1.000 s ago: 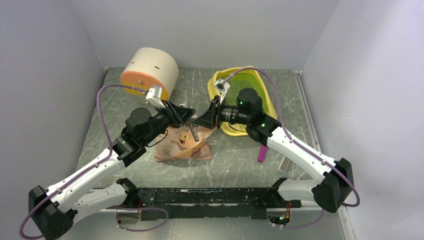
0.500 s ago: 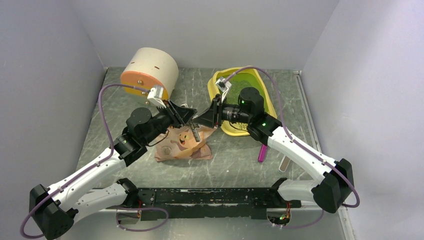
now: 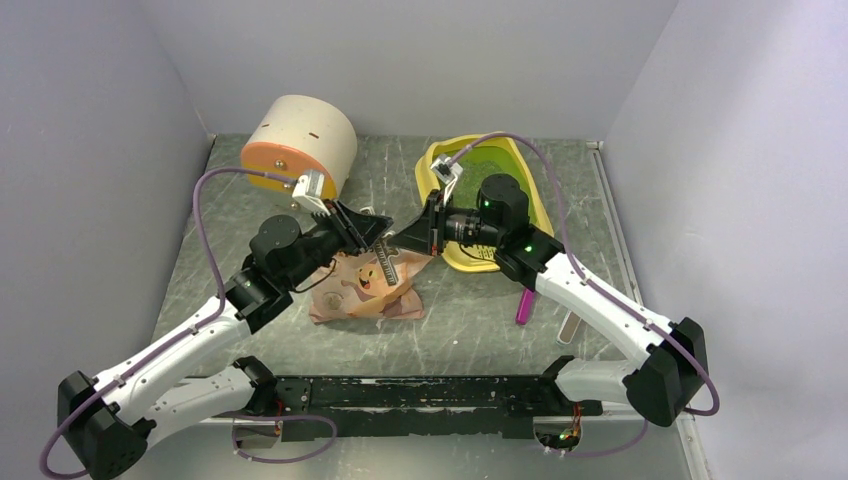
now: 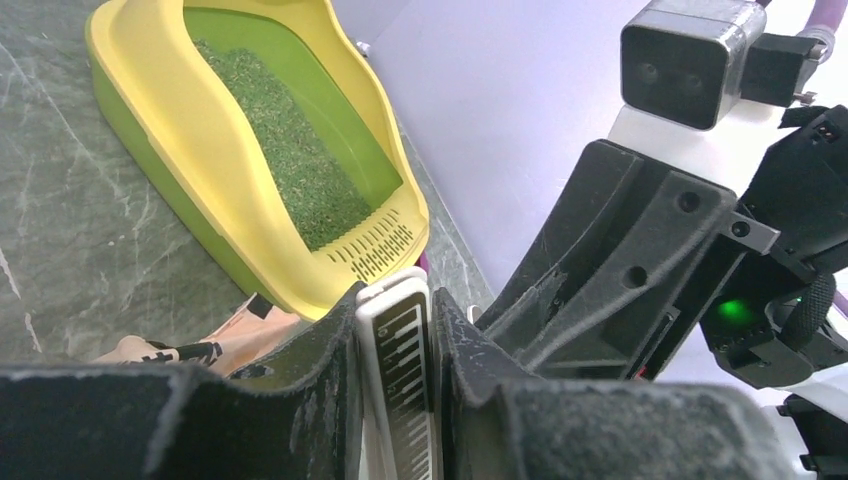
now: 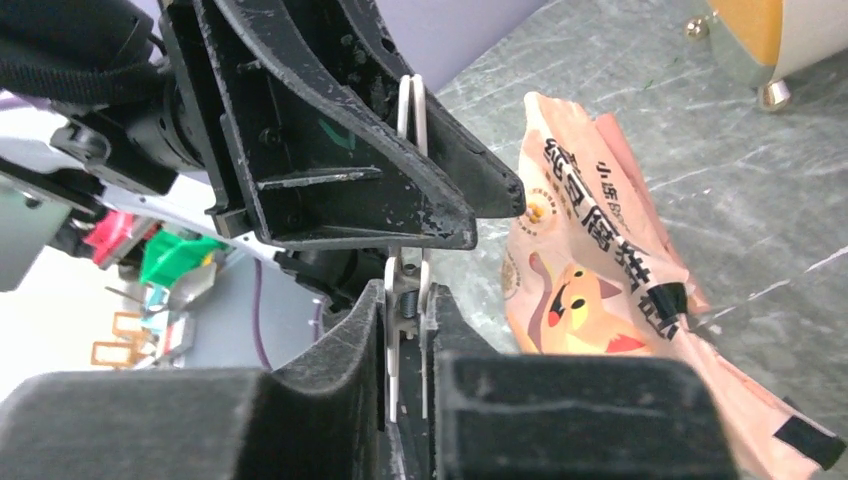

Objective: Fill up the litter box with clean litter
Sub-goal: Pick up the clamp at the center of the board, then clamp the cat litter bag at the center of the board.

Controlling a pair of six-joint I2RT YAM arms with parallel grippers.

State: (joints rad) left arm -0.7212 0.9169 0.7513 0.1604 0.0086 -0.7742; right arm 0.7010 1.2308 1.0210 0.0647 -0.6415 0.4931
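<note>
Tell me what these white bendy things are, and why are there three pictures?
They are two robot arms, the left arm and the right arm, bolted to a table. One picture looks down from above. The other two come from little cameras on each arm's wrist, so you see its own black fingers up close. On the table are a yellow litter box with greenish litter in it, a pink bag with a cartoon cat, a cream and orange tub and a magenta scoop. Above the bag, the left hand and the right hand both pinch the same white clip.
</note>
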